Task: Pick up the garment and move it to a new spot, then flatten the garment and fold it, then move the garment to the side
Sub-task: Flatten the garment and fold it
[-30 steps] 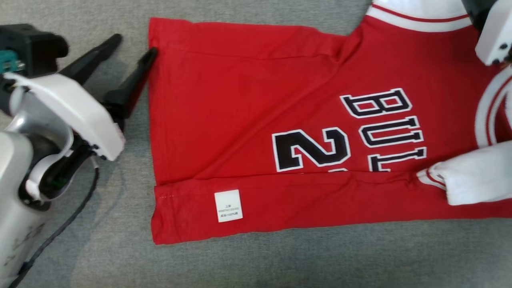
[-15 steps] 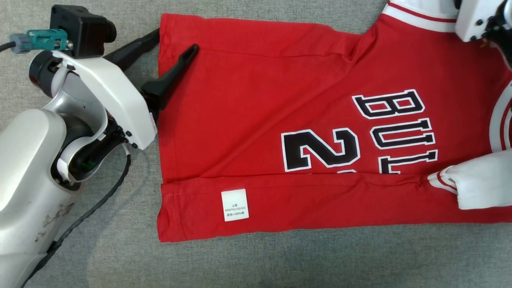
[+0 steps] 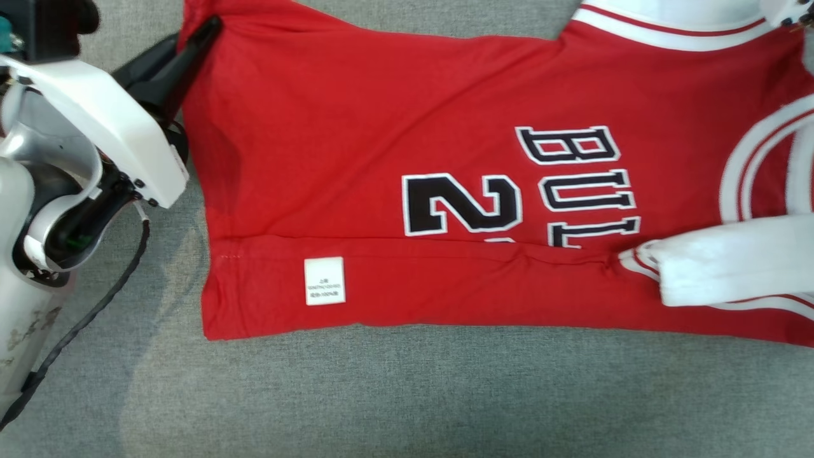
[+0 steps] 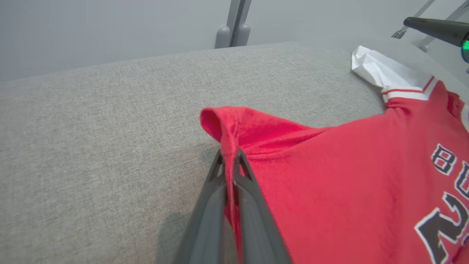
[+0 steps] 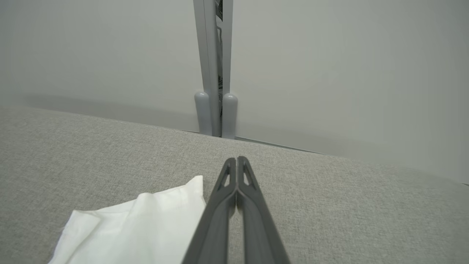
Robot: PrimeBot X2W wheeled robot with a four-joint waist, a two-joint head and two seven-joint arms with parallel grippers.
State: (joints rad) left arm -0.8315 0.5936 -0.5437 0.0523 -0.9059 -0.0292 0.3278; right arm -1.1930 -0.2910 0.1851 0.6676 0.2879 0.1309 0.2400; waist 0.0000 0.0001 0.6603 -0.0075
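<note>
Pinched the hem corner of the red cotton basketball jersey (image 3: 356,146) in the left gripper (image 4: 229,153), jaws fully closed, seemingly to lift it elsewhere; pressed the right gripper (image 5: 237,159) closed beside the white sleeve (image 5: 139,223), hold unclear.

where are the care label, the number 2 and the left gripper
care label (image 3: 325,281), head view, centre of the white tag
number 2 (image 3: 467,186), head view, its upper black stroke
left gripper (image 4: 228,157), left wrist view, between fingertips shut on the garment (image 4: 329,165)
</note>
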